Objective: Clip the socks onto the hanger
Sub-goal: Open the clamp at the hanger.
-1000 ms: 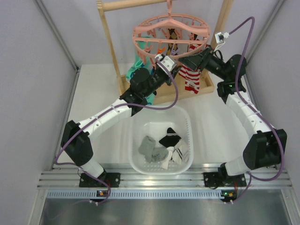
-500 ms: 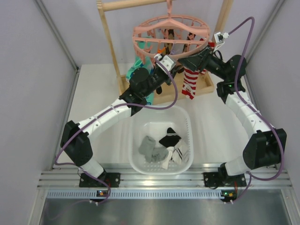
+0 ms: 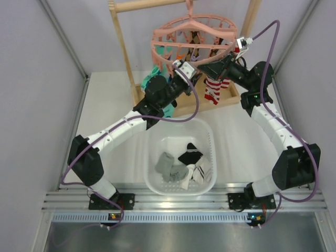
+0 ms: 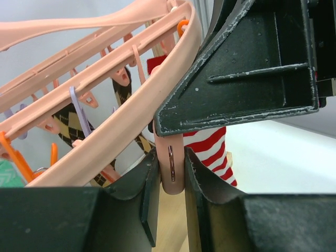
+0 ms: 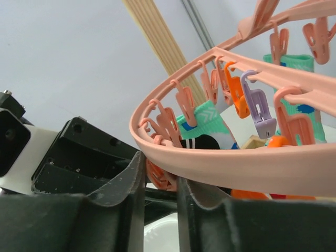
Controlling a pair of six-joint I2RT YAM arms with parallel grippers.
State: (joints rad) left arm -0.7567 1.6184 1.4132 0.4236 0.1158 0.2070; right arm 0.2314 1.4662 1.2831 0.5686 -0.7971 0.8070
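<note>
The left end effector (image 4: 172, 176) pinches a pink clip peg (image 4: 171, 160) hanging under the ring of the hanger (image 3: 154, 42) at the desk's far edge. The socks (image 3: 190, 156) lie in the white basket (image 3: 157, 137) near the near edge. The right end effector (image 5: 160, 176) is clamped on a pink clip peg under the hanger's rim.

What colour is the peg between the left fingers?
The peg is pale pink; left wrist view.
</note>
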